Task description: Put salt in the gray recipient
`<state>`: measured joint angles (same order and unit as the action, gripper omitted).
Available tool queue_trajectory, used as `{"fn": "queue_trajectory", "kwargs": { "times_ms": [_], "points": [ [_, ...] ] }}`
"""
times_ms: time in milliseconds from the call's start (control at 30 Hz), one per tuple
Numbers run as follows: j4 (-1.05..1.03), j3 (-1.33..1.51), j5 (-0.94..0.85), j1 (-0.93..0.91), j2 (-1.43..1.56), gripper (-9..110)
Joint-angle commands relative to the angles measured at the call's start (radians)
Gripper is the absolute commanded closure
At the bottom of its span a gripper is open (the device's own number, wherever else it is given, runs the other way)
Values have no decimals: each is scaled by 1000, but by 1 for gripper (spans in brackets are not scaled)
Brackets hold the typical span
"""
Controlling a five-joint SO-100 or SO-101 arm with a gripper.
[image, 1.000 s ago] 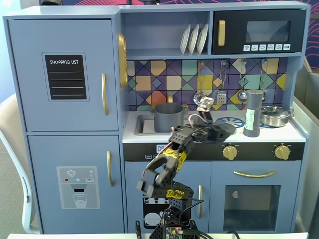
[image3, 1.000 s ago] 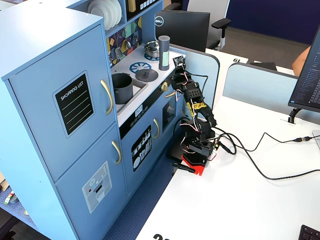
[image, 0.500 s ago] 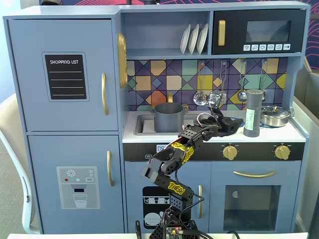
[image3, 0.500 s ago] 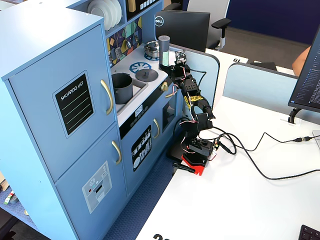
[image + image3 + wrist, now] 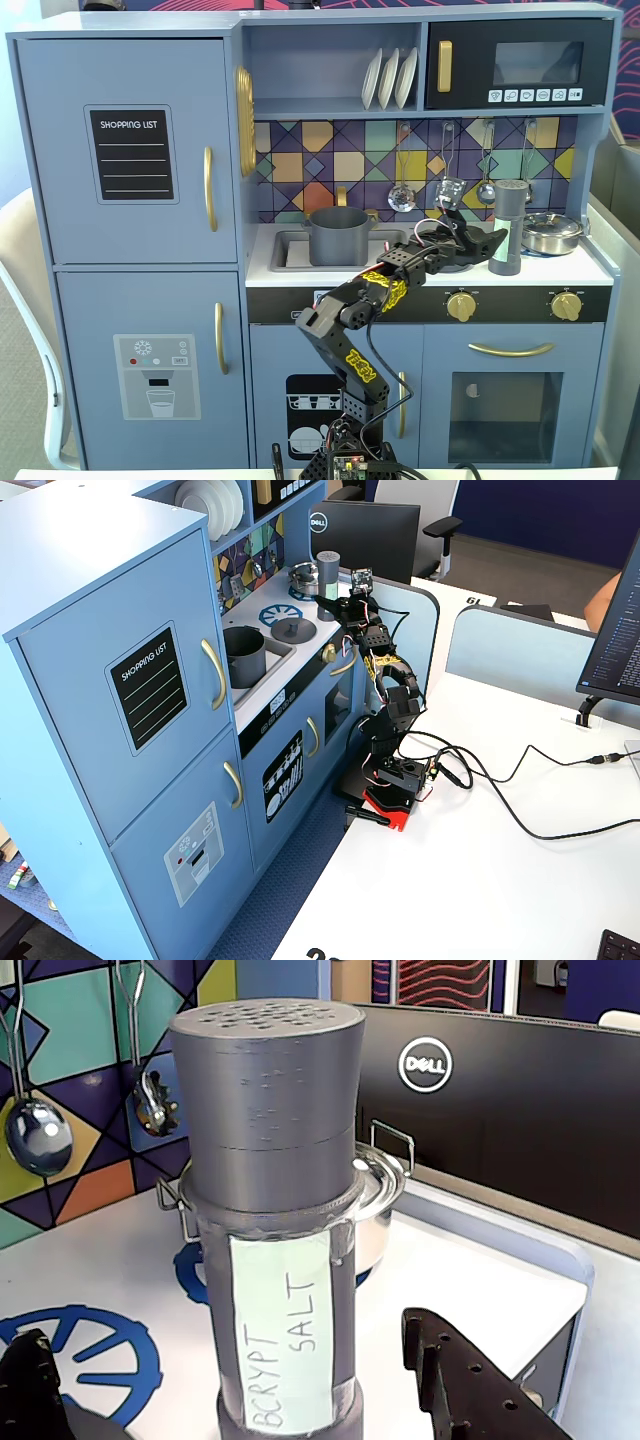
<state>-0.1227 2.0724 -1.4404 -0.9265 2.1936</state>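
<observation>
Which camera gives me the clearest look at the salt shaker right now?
The wrist view: the salt shaker fills it, label readable. In both fixed views it is small, beside the pincer, and partly hidden in one.

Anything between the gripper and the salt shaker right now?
Nothing. In the wrist view the salt shaker stands unobstructed between the open gripper's fingers, over bare countertop.

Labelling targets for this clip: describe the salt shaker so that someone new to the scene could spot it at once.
On the blue toy kitchen's white countertop, look at the right end, over the two gold knobs. The salt shaker stands upright there, just left of the shiny silver pan, with the open tool at its base. It is the only tall slim gray cylinder, with a wider cap and a pale green label reading SALT.
</observation>
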Motion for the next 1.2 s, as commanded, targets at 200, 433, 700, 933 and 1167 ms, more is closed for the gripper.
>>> {"fn": "queue_trajectory", "kwargs": {
  "times_ms": [200,433,700,933,1167],
  "points": [
    [91,-186,8,-14,-166,51],
    [120,-305,8,-14,-304,52],
    [160,-446,-2,-9,-472,53],
    [158,-574,-14,6,-584,54],
    [155,-601,-25,21,-617,56]
  ]
}}
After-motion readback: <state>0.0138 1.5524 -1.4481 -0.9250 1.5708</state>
